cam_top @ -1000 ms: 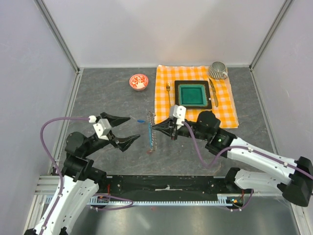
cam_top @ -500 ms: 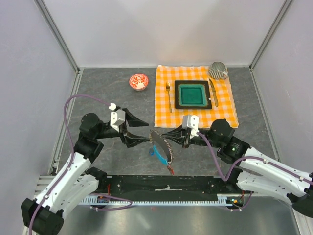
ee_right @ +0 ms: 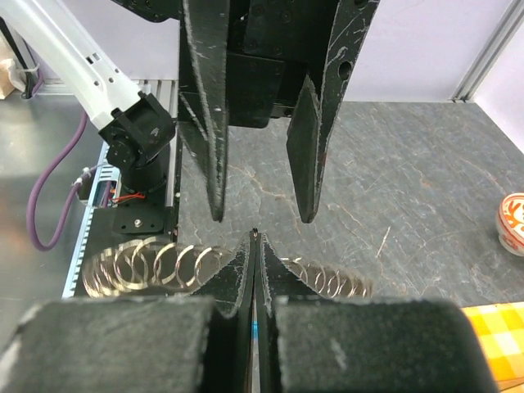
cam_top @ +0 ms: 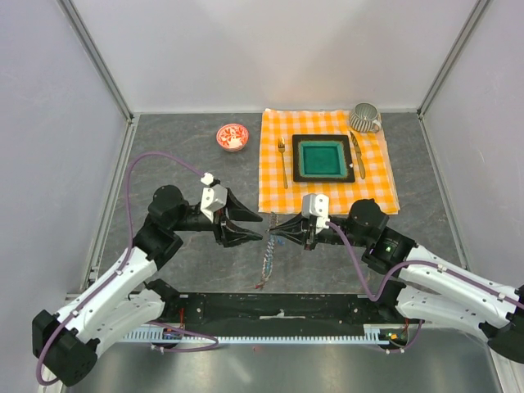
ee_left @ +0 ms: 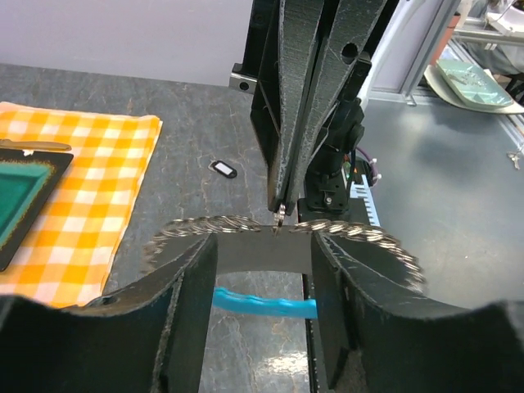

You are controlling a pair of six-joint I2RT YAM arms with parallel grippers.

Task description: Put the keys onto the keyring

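Right pincer (cam_top: 275, 233): fingers together, clamped on upper edge of keyring (cam_top: 266, 260), above tabletop (cam_top: 180, 164). Keyring: beaded metal loop, hangs down from that grip; curved blue piece (ee_left: 262, 303) below it. Left pincer (cam_top: 262, 228): fingers apart, tips facing right pincer, one either side of grip point; contact with loop unclear.

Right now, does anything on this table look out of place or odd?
Two things: the keyring dangles in mid-air, pinched by the right gripper, and one small dark tag lies alone on the table, apart from it.
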